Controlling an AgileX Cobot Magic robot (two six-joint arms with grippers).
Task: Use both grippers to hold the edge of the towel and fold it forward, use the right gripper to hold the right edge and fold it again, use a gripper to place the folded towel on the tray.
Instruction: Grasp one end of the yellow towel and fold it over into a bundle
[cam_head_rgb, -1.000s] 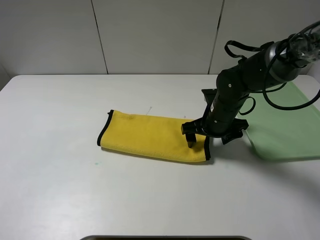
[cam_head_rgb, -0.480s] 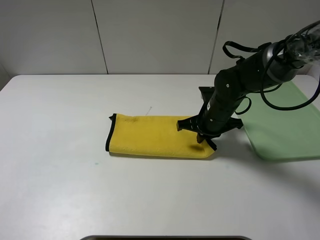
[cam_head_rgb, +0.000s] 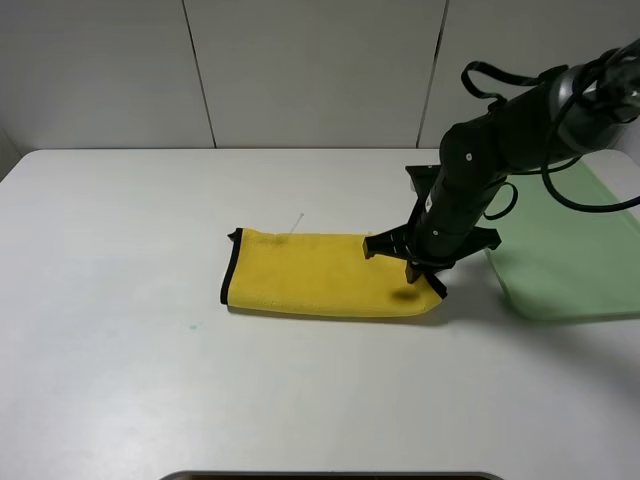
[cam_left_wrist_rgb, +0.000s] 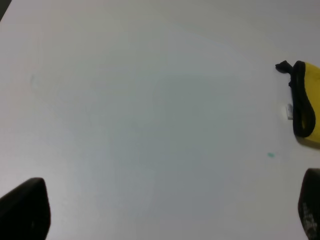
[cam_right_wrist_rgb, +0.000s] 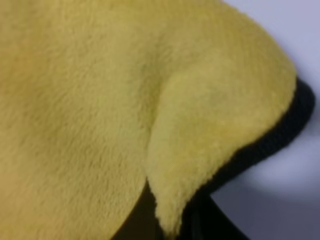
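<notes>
The towel (cam_head_rgb: 320, 272) lies as a long yellow strip in the middle of the table, with black trim along its left end (cam_head_rgb: 231, 268). My right gripper (cam_head_rgb: 418, 272) is shut on the right edge of the towel and holds that end slightly off the table. The right wrist view is filled with yellow plush (cam_right_wrist_rgb: 100, 100), with the black trim (cam_right_wrist_rgb: 280, 135) curling round the pinched corner. The tray (cam_head_rgb: 570, 260) lies pale green to the right, behind the right arm. My left gripper (cam_left_wrist_rgb: 167, 215) hangs open over bare table, with the towel's trimmed left end (cam_left_wrist_rgb: 305, 105) off to one side.
The white table (cam_head_rgb: 120, 300) stretches left of and in front of the towel. A grey panelled wall (cam_head_rgb: 300, 70) stands behind the table. A dark object (cam_head_rgb: 330, 476) shows at the near edge of the exterior high view.
My right gripper has shut on the towel's right end. The whole towel has slid to the right, and its right end has bunched up under the gripper.
</notes>
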